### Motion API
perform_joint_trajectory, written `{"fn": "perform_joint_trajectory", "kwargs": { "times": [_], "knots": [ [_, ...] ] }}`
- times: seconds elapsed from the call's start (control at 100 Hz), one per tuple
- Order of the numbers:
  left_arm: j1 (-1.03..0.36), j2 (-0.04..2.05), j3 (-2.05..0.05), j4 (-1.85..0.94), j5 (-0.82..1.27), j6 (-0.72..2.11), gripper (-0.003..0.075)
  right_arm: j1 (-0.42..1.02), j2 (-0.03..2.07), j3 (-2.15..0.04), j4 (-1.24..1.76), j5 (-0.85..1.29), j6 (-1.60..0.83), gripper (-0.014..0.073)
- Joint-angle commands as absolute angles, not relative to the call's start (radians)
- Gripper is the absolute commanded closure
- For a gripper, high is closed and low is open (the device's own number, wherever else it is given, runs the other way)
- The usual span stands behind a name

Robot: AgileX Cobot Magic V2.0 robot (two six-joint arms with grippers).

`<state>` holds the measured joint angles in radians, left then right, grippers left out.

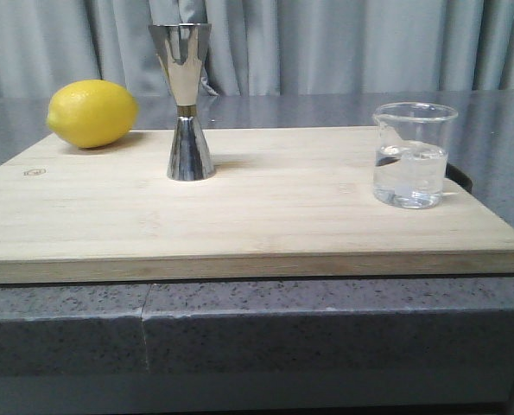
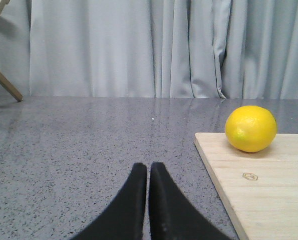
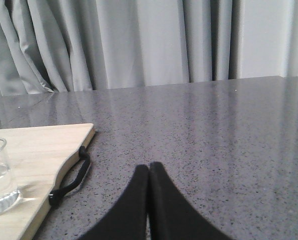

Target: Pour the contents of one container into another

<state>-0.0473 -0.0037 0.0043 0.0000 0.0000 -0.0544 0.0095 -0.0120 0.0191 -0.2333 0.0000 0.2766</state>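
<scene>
The glass beaker [image 1: 412, 156] stands on the board's [image 1: 282, 216] right side, half full; it looks fragile and slippery, best gripped mid-wall. Left gripper [image 2: 148, 172] and right gripper [image 3: 149, 172] are both pressed together, empty.

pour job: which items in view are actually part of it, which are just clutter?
Part of the job:
- glass beaker, holds clear liquid
- steel jigger, upright on the board

Just lying about:
- lemon
- wooden cutting board, only the surface underneath
- black strap at board's edge
</scene>
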Motion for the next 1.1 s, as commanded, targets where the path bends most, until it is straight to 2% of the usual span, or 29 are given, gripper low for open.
{"fn": "perform_joint_trajectory", "kwargs": {
  "times": [0.0, 0.97, 1.09],
  "knots": [
    [-0.044, -0.030, 0.040, -0.009, -0.073, -0.057, 0.0739, 0.004, -0.029, 0.039, -0.234, -0.078, 0.272, 0.0669],
    [-0.044, -0.030, 0.031, -0.009, -0.105, -0.057, 0.0739, 0.004, -0.029, 0.032, -0.223, -0.109, 0.272, 0.0669],
    [-0.044, -0.030, -0.006, -0.009, -0.108, -0.057, 0.0739, 0.004, -0.027, -0.018, -0.161, -0.055, 0.274, 0.0669]
  ]
}}
